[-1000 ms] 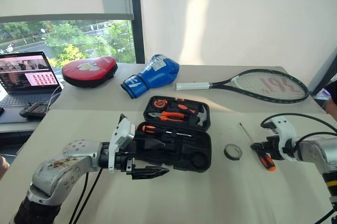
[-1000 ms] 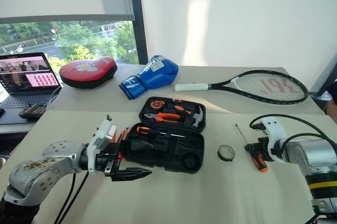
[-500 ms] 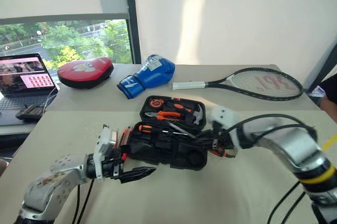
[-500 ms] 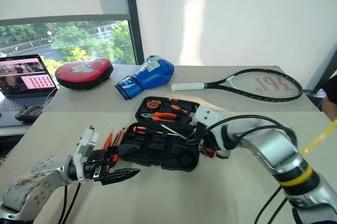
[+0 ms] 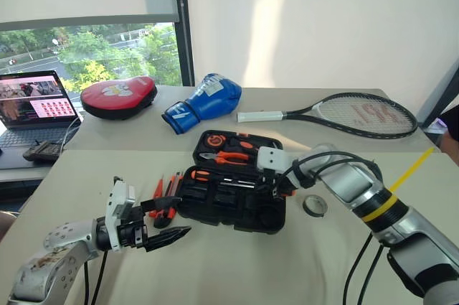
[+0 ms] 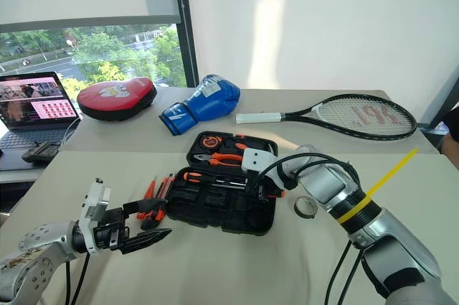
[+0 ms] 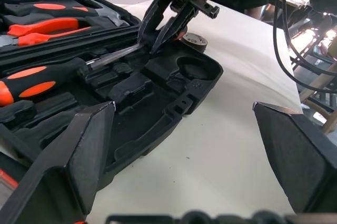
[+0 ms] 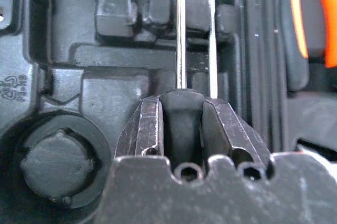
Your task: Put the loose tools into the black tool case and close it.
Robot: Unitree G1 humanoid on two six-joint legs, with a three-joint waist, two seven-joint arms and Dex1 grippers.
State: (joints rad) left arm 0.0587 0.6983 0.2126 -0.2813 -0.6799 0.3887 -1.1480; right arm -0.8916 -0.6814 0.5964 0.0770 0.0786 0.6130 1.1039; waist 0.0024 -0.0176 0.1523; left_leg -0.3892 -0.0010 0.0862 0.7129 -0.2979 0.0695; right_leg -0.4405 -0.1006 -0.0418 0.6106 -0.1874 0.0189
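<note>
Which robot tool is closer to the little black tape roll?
Right. The right tool is over the open case, just beside the tape roll. The left tool hovers off the case's left end.

We see the black tool case (image 5: pixel 233 186) lying open on the beige table (image 5: pixel 237 269), its lid half holding orange-handled pliers and a hammer, its near half showing moulded slots. One black-and-orange screwdriver (image 7: pixel 47 79) lies in a slot of the near half; a second screwdriver's shaft (image 8: pixel 180 29) runs alongside it there. Several orange-handled tools (image 6: pixel 154 194) lie loose just left of the case. The small black roll (image 5: pixel 315 206) lies flat just right of it.
</note>
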